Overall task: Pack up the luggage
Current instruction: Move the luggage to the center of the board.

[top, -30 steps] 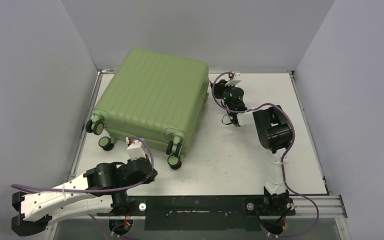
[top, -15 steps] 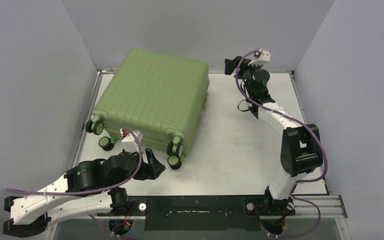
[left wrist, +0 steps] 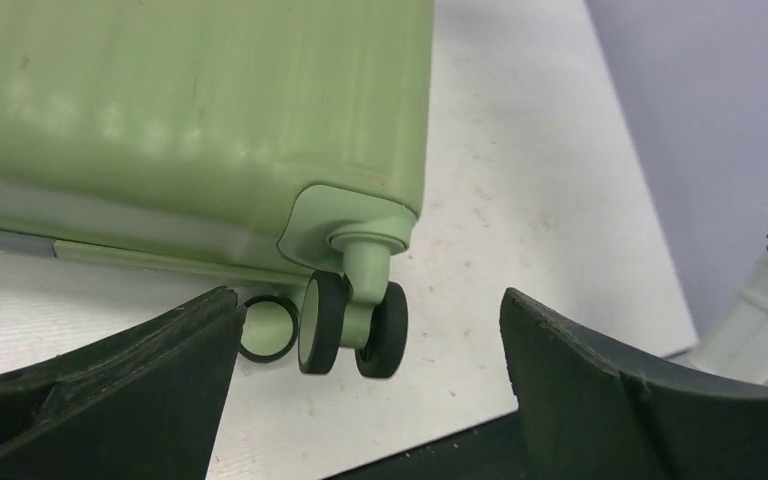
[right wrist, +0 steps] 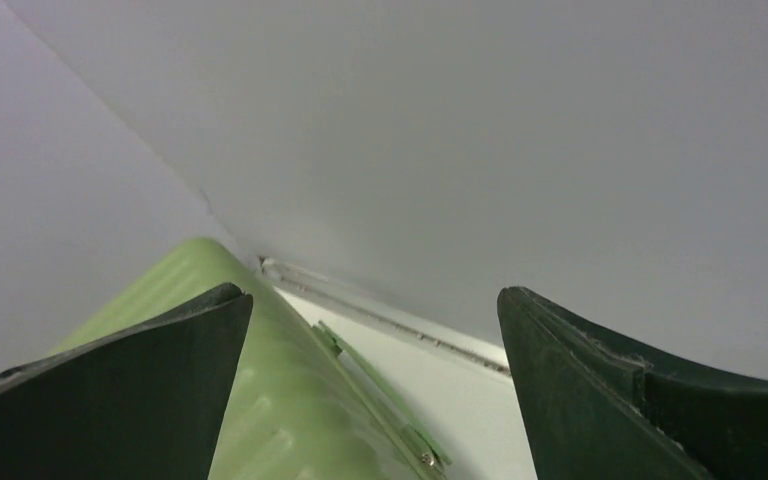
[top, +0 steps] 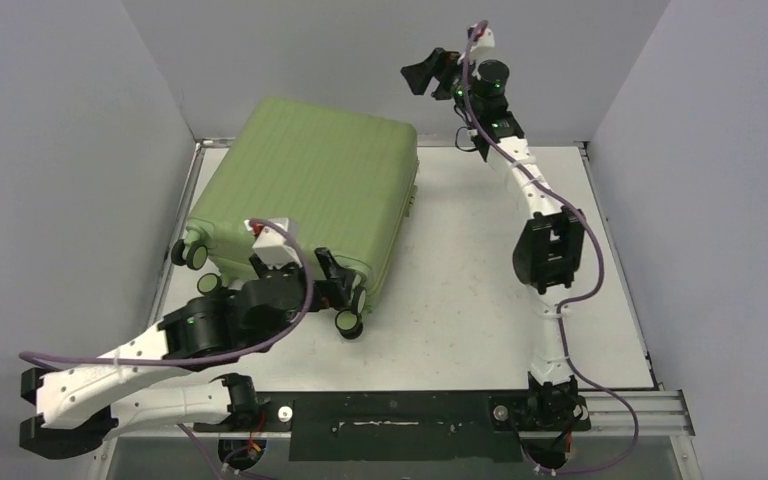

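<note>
Left end effector (top: 295, 275): fingers spread wide with nothing between them. It hovers well above the worktop at the near end of the case, and the left wrist view frames one corner caster in its gap.
Corner caster (left wrist: 350, 325): small black twin wheel on a light-green stem, sticking out from the case's near end directly ahead of the left end effector and close to it, though not touching. A second wheel (left wrist: 268, 328) shows just to its left, under the shell.
Luggage (top: 310, 180): large light-green hard-shell suitcase with a ribbed shell, lying flat on its broad side on the left rear part of the worktop. Both halves are together, and no lining or contents are visible.
Long axis: runs from near to far, leaning a little to the right. The wheel end points at the arm bases and the top end sits by the back wall.
Seam: in the left wrist view the join between the two shells (left wrist: 140, 255) runs level along the side, just above the worktop.
Right end effector (top: 430, 72): fingers wide apart and empty. It is lifted high by the back wall, above and to the right of the case's far right corner, and its wrist view looks down along the shell's far edge (right wrist: 290, 420).
Nearer arm: the left one, by a clear margin; the right is well apart from the shell.
Deciding relation: the case lies ahead of and slightly below the left end effector, with its wheel end facing it. Any move on the closed shell will probably have to start from that near end, or from the right side, which lies open to the right arm.
</note>
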`<state>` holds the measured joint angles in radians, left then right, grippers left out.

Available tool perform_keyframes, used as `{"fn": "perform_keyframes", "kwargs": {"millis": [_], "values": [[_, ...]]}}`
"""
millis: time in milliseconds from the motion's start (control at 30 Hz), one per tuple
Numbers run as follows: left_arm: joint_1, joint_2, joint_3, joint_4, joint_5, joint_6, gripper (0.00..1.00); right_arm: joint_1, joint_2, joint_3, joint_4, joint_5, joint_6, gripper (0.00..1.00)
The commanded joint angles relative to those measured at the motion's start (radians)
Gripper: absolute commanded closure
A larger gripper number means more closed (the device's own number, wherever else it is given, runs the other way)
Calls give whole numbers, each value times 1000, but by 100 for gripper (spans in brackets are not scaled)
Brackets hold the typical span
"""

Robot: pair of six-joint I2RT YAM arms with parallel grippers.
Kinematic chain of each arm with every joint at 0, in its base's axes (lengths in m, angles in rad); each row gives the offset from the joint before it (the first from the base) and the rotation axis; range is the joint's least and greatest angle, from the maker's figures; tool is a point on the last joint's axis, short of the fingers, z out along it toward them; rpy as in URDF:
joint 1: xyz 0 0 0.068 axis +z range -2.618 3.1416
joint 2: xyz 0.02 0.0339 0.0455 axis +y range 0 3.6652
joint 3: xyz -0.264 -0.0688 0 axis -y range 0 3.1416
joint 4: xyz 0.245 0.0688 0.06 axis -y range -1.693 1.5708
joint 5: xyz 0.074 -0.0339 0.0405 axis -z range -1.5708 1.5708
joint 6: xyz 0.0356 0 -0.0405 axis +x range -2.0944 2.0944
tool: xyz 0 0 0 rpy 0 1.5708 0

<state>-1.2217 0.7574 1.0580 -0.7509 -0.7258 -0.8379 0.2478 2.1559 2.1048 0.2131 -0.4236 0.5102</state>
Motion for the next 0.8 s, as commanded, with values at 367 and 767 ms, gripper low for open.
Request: {"fn": "perform_keyframes", "kwargs": {"millis": [367, 767], "values": [[278, -16, -151, 194, 14, -14, 3, 56, 292, 278, -449, -204, -33, 0], [638, 139, -273, 466, 489, 45, 3, 14, -11, -249, -620, -110, -138, 28]]}}
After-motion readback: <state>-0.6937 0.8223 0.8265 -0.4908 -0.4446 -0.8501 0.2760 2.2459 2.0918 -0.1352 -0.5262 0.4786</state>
